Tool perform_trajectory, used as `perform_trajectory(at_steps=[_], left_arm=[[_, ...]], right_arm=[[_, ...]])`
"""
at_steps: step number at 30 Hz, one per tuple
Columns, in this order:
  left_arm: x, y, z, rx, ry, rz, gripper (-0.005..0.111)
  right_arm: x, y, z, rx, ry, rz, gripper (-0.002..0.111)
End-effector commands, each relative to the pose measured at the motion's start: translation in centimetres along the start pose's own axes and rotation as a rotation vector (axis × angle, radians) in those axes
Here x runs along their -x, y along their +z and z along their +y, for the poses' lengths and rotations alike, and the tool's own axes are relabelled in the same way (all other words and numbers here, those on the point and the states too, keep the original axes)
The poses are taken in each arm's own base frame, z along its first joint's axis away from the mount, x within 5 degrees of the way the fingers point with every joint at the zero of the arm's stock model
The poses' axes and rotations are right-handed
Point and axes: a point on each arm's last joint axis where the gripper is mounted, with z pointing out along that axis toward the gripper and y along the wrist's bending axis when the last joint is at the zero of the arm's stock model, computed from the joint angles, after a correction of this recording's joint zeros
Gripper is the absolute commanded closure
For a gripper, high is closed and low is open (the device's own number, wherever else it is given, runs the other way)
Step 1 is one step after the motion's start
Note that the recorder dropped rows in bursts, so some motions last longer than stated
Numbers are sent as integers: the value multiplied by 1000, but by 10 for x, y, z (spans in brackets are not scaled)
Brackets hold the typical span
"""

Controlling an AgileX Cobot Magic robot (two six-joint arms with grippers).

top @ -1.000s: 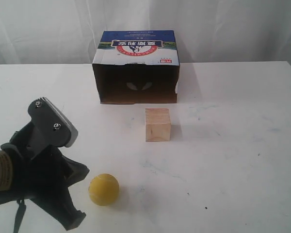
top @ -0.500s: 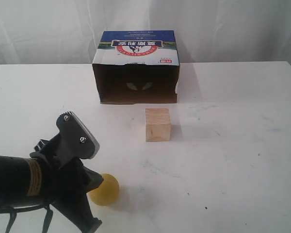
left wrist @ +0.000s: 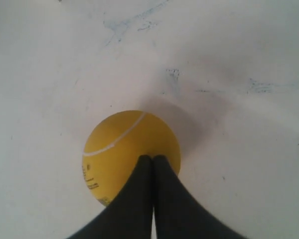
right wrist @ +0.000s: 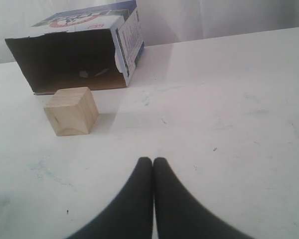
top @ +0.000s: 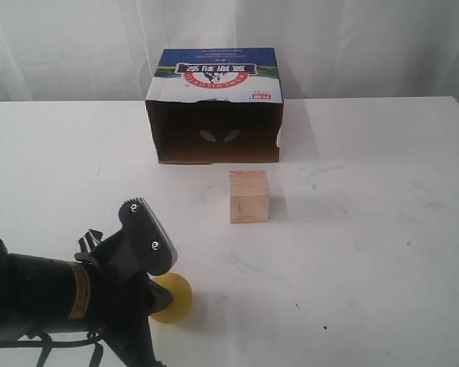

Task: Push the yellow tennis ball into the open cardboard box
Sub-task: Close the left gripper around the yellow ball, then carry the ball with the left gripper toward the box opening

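The yellow tennis ball (top: 174,298) (left wrist: 124,149) lies on the white table near its front edge. My left gripper (left wrist: 152,158) is shut with nothing held, and its paired tips rest against the ball's near side. In the exterior view its dark arm (top: 76,294) covers the ball's left part. At the back stands the open cardboard box (top: 214,115) (right wrist: 74,55), blue-topped, with its dark mouth facing the front. My right gripper (right wrist: 152,160) is shut and empty over bare table, and it does not show in the exterior view.
A pale wooden cube (top: 249,196) (right wrist: 71,110) sits between the ball and the box mouth, slightly right of the ball. The white table (top: 367,229) runs wide to the right. A white curtain hangs behind the box.
My left arm has swung right and down until its shut tips met the ball. The ball has shifted slightly to the right. Box and cube have not moved.
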Motion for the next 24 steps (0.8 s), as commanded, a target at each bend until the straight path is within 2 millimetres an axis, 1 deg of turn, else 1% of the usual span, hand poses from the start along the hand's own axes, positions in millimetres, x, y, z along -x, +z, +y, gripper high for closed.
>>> perform_trajectory(at_steps=[1, 5, 17, 20, 24], left_arm=[[-7, 11, 1, -4, 59, 70, 107], [1, 16, 11, 19, 67, 72, 107], [29, 23, 55, 134, 117, 62, 107], [40, 19, 68, 180, 160, 63, 107], [63, 6, 87, 270, 222, 58, 107]], right_arm=[[-1, 0, 0, -2, -8, -9, 108], [-1, 0, 0, -2, -8, -9, 108], [-1, 0, 0, -2, -8, -9, 108], [-1, 0, 0, -2, -8, -9, 108], [-1, 0, 0, -2, -8, -9, 108]])
